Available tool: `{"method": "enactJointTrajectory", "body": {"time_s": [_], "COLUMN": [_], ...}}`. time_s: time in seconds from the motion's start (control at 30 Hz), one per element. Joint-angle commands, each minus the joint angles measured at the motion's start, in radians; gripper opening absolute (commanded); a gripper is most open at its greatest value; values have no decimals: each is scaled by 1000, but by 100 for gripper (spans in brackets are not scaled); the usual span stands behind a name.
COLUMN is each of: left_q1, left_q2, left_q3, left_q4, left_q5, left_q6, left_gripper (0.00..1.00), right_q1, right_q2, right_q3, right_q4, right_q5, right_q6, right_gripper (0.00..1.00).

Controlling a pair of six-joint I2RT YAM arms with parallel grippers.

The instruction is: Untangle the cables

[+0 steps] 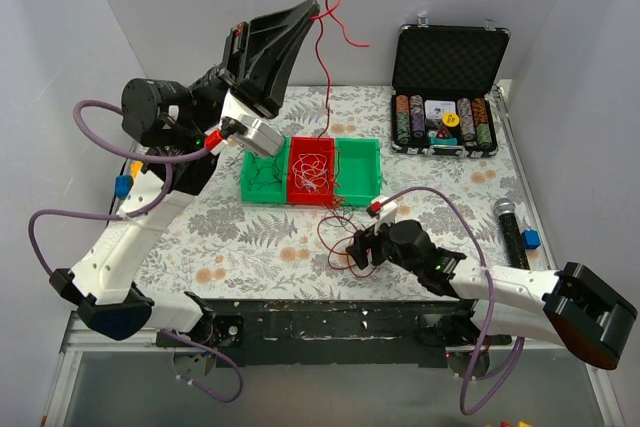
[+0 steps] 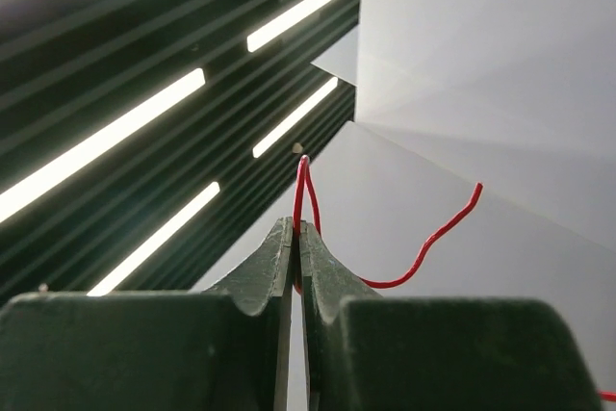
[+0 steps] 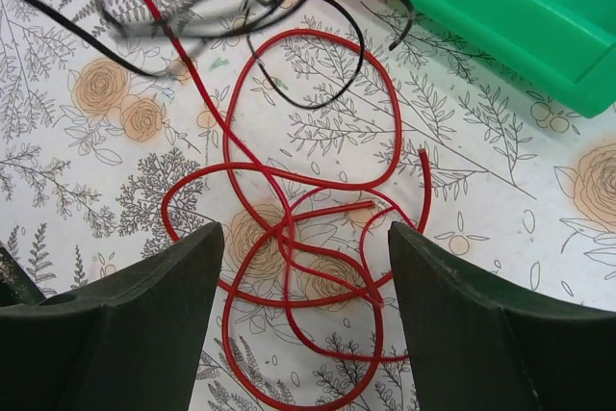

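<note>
The right fingers (image 1: pixel 360 247) are spread wide and hang low over the surface (image 1: pixel 240 237). The red loops (image 3: pixel 289 238) of the cables lie flat right under them, between the two fingers, so the right arm is the near one. The pile is roundish, with no long side. The left arm is up high. The left fingers (image 2: pixel 289 252) are pinched shut on one red strand (image 2: pixel 299 194) that hangs down toward the red tray (image 1: pixel 310 172).
</note>
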Motion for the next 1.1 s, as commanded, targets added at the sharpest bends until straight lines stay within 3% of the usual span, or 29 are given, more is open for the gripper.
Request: {"method": "enactJointTrajectory", "body": {"time_s": [0.0, 0.1, 0.17, 0.33, 0.47, 0.93, 1.07], "left_q1": [-6, -12, -13, -14, -17, -35, -47], "left_q2": [21, 43, 44, -21, -42, -11, -8], "left_q3": [52, 57, 74, -53, -83, -18, -4], "left_q4": [128, 191, 141, 120, 83, 57, 54], "left_q5": [-50, -70, -80, -38, -14, -18, -16], "left_q6": [73, 106, 89, 130, 142, 176, 193], "left_gripper": [0, 0, 0, 0, 0, 0, 0], "right_q1": [6, 4, 4, 4, 4, 4, 3], "right_q2": [-50, -79, -119, -283, -305, 71, 172], "right_q3": [7, 5, 22, 124, 192, 203, 230], "right_q4": [-20, -28, -55, -106, -80, 210, 236], "right_q5": [37, 20, 9, 3, -38, -105, -123], "right_q6": [-4, -11, -14, -50, -86, -115, -132], "right_gripper": [78, 79, 79, 79, 80, 81, 73]}}
